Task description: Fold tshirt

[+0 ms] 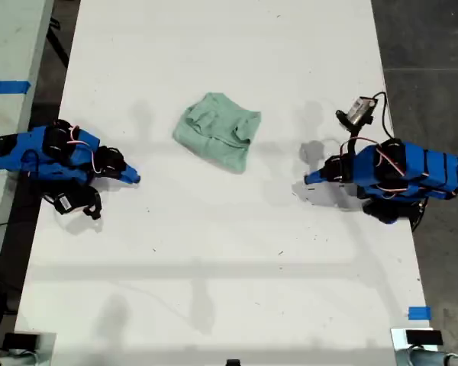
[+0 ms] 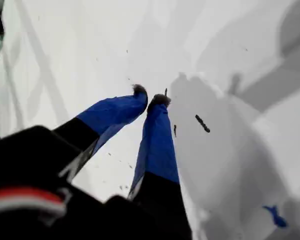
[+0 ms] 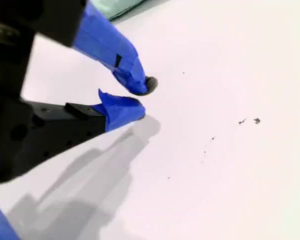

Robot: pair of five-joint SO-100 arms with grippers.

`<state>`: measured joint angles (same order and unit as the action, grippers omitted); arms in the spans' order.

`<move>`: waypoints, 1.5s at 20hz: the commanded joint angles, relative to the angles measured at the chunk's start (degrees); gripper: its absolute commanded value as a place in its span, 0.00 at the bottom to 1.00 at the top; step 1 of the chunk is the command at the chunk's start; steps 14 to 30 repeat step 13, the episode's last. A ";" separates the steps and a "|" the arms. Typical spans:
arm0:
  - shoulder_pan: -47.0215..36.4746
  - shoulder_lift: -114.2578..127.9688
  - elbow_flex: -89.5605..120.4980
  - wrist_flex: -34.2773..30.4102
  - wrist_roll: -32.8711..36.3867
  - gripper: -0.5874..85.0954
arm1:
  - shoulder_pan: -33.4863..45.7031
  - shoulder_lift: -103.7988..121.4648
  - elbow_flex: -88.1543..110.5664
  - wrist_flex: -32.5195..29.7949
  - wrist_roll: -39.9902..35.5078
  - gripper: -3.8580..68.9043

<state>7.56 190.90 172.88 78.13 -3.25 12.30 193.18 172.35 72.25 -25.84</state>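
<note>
- You're looking at a white table (image 1: 229,252) that fills most of the exterior view, with grey floor past its edge at the exterior view's right
- Two blue arms lie low on it: one arm (image 1: 49,152) at the exterior view's left, the other arm (image 1: 401,171) at the exterior view's right, both tips pointing in toward the middle; the wrist views don't settle which is first or second
- The tshirt (image 1: 217,130) sits between the arms, above centre in the exterior view: a pale mint-green, crumpled, roughly folded bundle lying flat, well apart from both arm tips; nothing touches it
- My first gripper (image 2: 150,96): jaws together, tips all but touching, empty, over bare table and grey shadow
- My second gripper (image 3: 142,97): jaws drawn together, only a sliver between the tips, empty, just above the table; a strip of the tshirt (image 3: 117,6) shows beyond it
- A blue tape piece (image 1: 418,313) is stuck near the table's lower corner at the exterior view's right
- Small dark specks (image 2: 202,123) lie on the table by my first gripper
</note>
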 commanded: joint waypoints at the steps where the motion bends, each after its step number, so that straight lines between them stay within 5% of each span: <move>1: 3.43 -0.09 -0.09 4.04 3.60 0.12 | 0.09 0.00 -0.44 -1.05 -8.44 0.08; 30: 5.01 -0.09 -0.09 4.04 3.60 0.16 | 0.09 0.00 -0.44 -0.97 -8.35 0.08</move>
